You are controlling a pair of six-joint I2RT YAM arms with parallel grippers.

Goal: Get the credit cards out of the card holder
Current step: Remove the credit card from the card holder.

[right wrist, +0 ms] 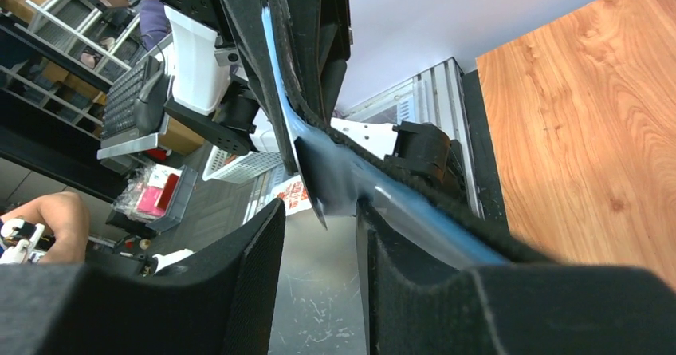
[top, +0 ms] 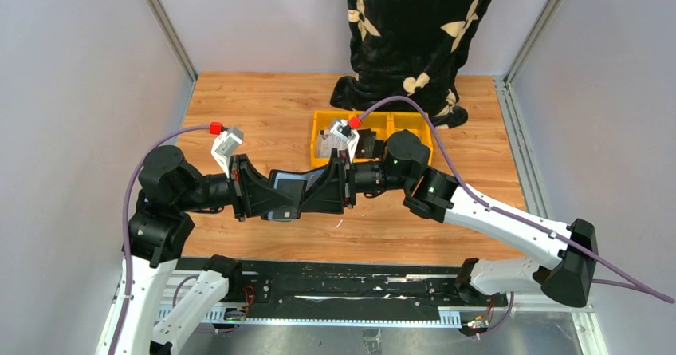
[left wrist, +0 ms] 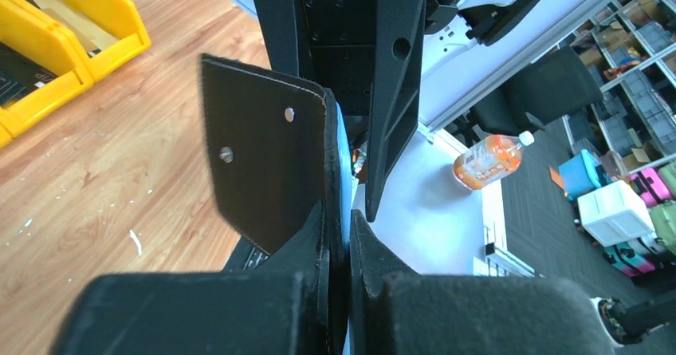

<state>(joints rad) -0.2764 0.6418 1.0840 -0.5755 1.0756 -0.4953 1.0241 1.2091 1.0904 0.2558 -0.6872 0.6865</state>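
Note:
The black card holder (top: 285, 194) hangs open in the air between my two grippers, over the middle of the wooden table. My left gripper (top: 257, 197) is shut on its edge; in the left wrist view (left wrist: 348, 239) the pads pinch the black flap (left wrist: 263, 163) and a thin blue layer. My right gripper (top: 325, 187) faces it from the right with its jaws apart (right wrist: 319, 247). A grey-blue sheet (right wrist: 339, 171), either a card or a sleeve, pokes its corner into that gap and lies against the right-hand finger (right wrist: 414, 283). No card lies loose anywhere.
A row of yellow bins (top: 327, 124) stands behind the grippers and holds dark items; it also shows in the left wrist view (left wrist: 56, 52). A black patterned blanket hangs at the table's far edge. Metal frame posts flank the table.

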